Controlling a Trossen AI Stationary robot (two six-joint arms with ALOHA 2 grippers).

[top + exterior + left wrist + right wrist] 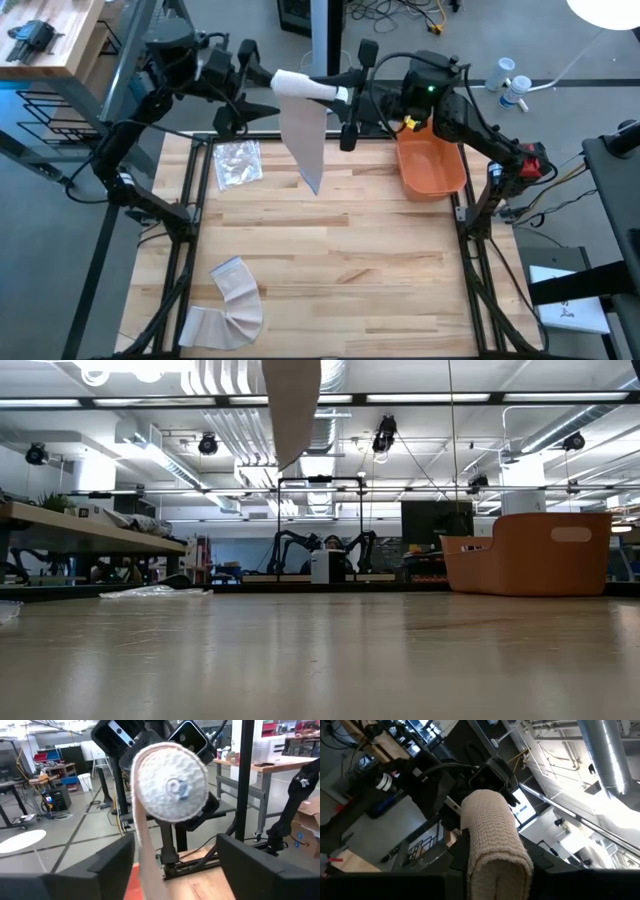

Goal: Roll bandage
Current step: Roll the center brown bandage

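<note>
1. The cream, woven-textured elastic bandage roll [297,86] is held in the air above the far edge of the pale wooden plank tabletop [330,270], its flat loose tail hanging down.
2. The right hand [343,95] is clamped on the roll.
3. The left hand [262,78], fingers spread, faces the roll's fuzzy round end.
4. An orange plastic bin [432,165], a crinkled clear wrapper [237,162] and a second flat bandage strip [232,300] lie on the tabletop.

Bandage roll [300,86] above table's [330,260] far edge; bin [430,165] right.
</note>
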